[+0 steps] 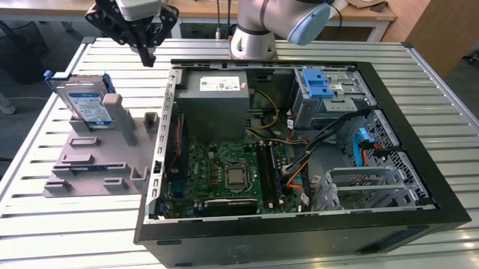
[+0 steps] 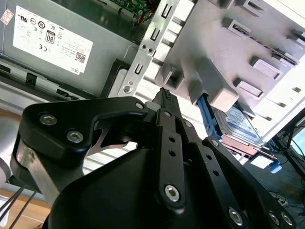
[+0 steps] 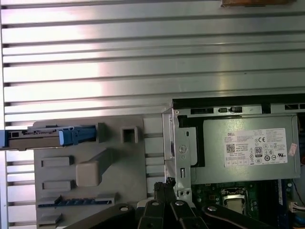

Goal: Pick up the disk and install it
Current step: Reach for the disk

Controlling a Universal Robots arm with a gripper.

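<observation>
While the disk (image 1: pixel 88 106) stands in grey holder (image 1: pixel 90 168), end effector (image 1: pixel 148 56) nearby, closed, empty

You have one disk (image 1: pixel 84 104), one grey holder block (image 1: pixel 93 162) and one computer case (image 1: pixel 299 242) on one worktop (image 1: pixel 67 224). You see one claw (image 1: pixel 148 59).

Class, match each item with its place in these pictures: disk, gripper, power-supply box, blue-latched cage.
Things:
1 disk
2 gripper
3 power-supply box
4 blue-latched cage

Places:
A inside the computer case, exterior view's right
B standing in the grey holder
C above the table, holding nothing
D inside the case, exterior view's left

Pairs: 1-B, 2-C, 3-D, 4-A
</observation>
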